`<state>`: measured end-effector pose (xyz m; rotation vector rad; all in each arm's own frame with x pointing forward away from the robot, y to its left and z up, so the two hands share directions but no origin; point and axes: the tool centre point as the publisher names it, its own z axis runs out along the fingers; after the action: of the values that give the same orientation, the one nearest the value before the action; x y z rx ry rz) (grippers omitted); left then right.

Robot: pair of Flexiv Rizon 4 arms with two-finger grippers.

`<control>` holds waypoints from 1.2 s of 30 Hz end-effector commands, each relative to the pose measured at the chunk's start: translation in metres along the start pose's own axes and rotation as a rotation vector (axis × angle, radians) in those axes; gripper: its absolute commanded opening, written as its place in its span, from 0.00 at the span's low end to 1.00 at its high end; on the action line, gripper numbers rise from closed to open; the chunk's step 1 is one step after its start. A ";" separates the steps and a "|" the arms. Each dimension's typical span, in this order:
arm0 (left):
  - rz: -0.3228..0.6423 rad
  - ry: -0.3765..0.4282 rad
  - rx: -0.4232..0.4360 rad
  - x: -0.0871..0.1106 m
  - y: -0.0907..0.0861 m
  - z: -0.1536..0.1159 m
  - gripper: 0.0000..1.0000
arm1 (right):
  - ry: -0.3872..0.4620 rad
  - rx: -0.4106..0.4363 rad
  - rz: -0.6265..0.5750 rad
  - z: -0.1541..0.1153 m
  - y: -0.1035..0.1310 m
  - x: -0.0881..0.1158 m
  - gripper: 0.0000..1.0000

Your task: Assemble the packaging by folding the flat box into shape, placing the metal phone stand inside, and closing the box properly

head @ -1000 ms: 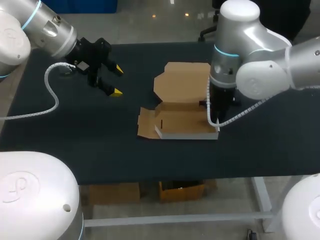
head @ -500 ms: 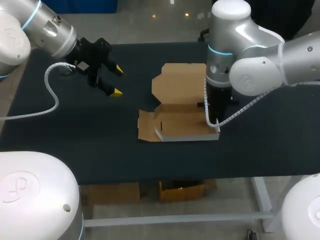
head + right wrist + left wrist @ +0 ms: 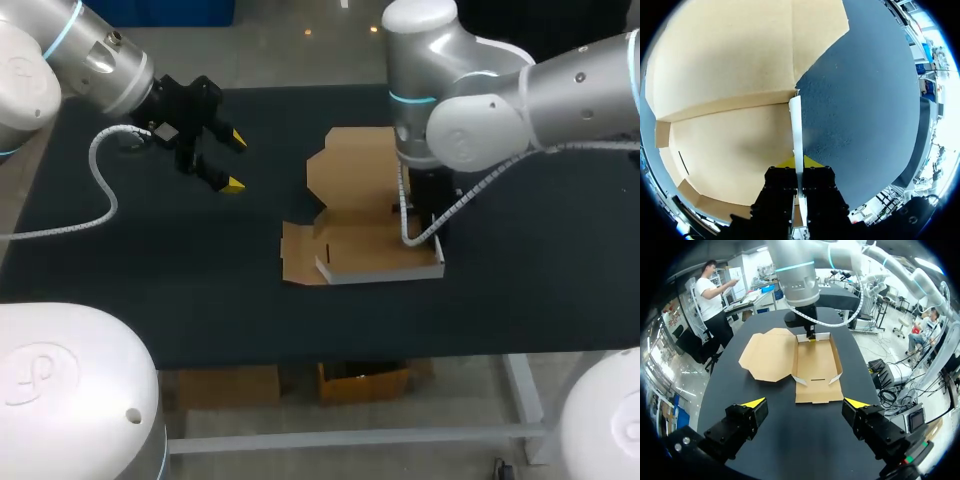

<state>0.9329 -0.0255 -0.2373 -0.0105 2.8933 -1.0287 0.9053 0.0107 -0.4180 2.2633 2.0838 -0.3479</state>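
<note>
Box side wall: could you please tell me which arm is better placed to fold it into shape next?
Right. The right gripper is shut on the side wall, with one finger on each face. The left gripper is open and hangs apart from the box, off to its side.

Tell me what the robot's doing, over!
Left jaws open, away from the box. Right jaws shut on its side wall. Lid lying flat open; no phone stand in sight.
</note>
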 end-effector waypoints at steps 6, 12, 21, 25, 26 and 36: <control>0.000 0.003 -0.002 -0.001 0.000 0.000 1.00 | -0.101 0.006 0.047 -0.002 0.005 0.004 0.00; 0.000 0.003 -0.002 -0.001 0.000 0.000 1.00 | -0.058 -0.019 0.061 -0.004 0.005 0.001 0.00; 0.000 0.003 -0.002 -0.001 0.000 0.000 1.00 | 0.102 -0.098 0.026 -0.004 0.003 -0.006 0.00; 0.000 0.003 -0.002 -0.001 0.000 0.000 1.00 | 0.168 -0.112 -0.008 -0.003 0.003 -0.006 0.00; 0.000 0.003 -0.002 -0.001 0.000 0.000 1.00 | 0.180 -0.112 -0.009 -0.003 0.003 -0.006 0.00; 0.000 0.003 -0.002 -0.001 0.000 0.000 1.00 | 0.255 -0.110 -0.058 -0.001 0.006 -0.005 0.00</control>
<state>0.9330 -0.0255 -0.2373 -0.0106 2.8933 -1.0287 0.9126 0.0101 -0.4157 2.2678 2.1985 -0.0125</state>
